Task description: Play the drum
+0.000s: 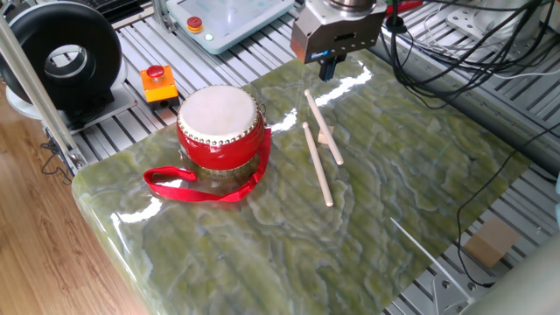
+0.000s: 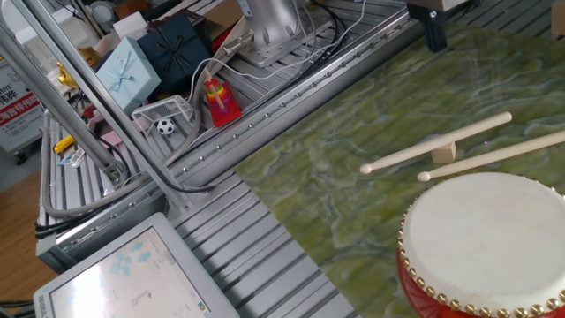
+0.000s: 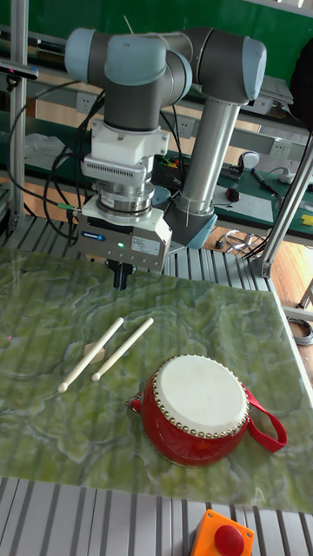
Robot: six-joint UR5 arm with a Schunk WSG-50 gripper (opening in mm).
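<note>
The drum (image 1: pixel 220 127) is red with a white skin and a red ribbon strap, and it stands on the left part of the green marble-patterned table top (image 1: pixel 367 227). It also shows as drum (image 2: pixel 490 243) and drum (image 3: pixel 202 408). Two wooden drumsticks (image 1: pixel 323 127) (image 3: pixel 91 354) lie right of it, one propped on a small wooden block (image 2: pixel 444 153). My gripper (image 1: pixel 328 66) hangs over the far table edge beyond the sticks' far ends, apart from them. Its dark fingers (image 3: pixel 120 276) are shut with nothing in them.
A black round fan-like device (image 1: pixel 61 57) and an orange box with a red button (image 1: pixel 159 81) sit off the table's left corner. A white control pendant (image 2: pixel 132 274), gift boxes (image 2: pixel 128 71) and cables (image 1: pixel 455 44) lie around the aluminium frame.
</note>
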